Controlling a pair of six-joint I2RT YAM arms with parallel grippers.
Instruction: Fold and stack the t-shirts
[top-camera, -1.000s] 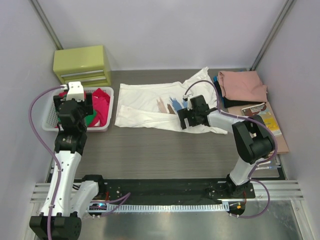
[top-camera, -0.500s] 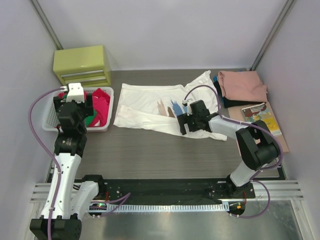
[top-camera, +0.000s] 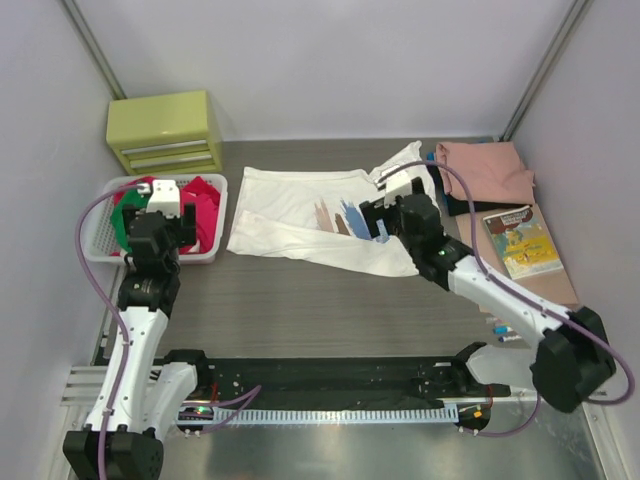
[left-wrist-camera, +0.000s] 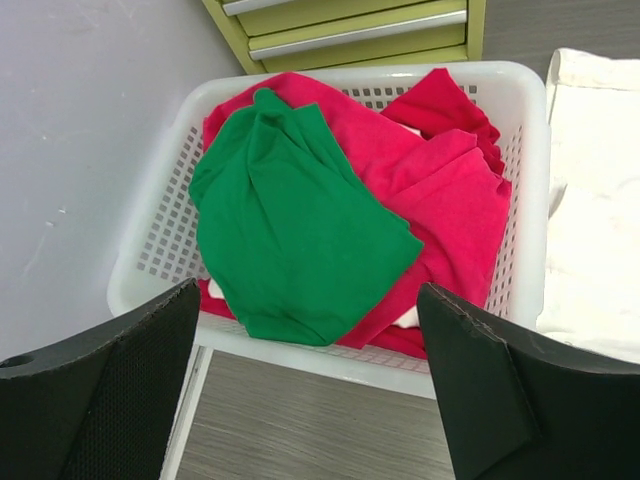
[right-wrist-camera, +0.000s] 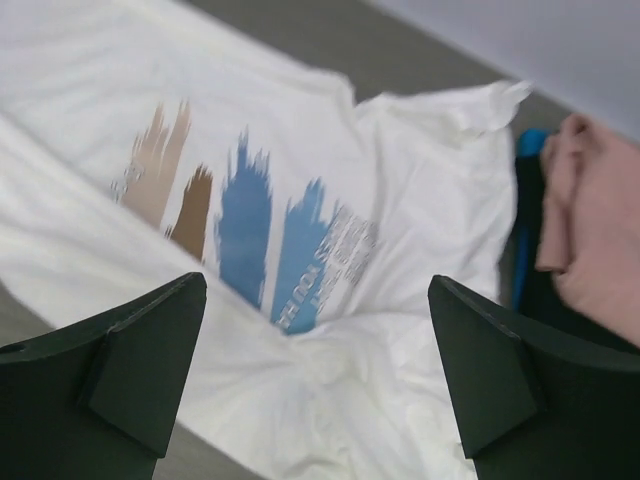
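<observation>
Half-folded white printed t-shirt (right-wrist-camera: 300, 120) lies under the wide, empty right jaws; folded salmon-pink t-shirt (top-camera: 485, 170) stacked beside. Green t-shirt (left-wrist-camera: 290, 230) and red t-shirt (left-wrist-camera: 440, 190) wait in the basket (left-wrist-camera: 530, 140) beneath the wide left jaws.

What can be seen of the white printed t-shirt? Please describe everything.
The white t-shirt is soft, wrinkled cloth with tan, brown and blue brush-stroke print. It lies spread on the dark table, its near edge folded over as a long band, one sleeve pointing to the back right. The white basket stands just at its left; the open right gripper hangs over the print.
</observation>
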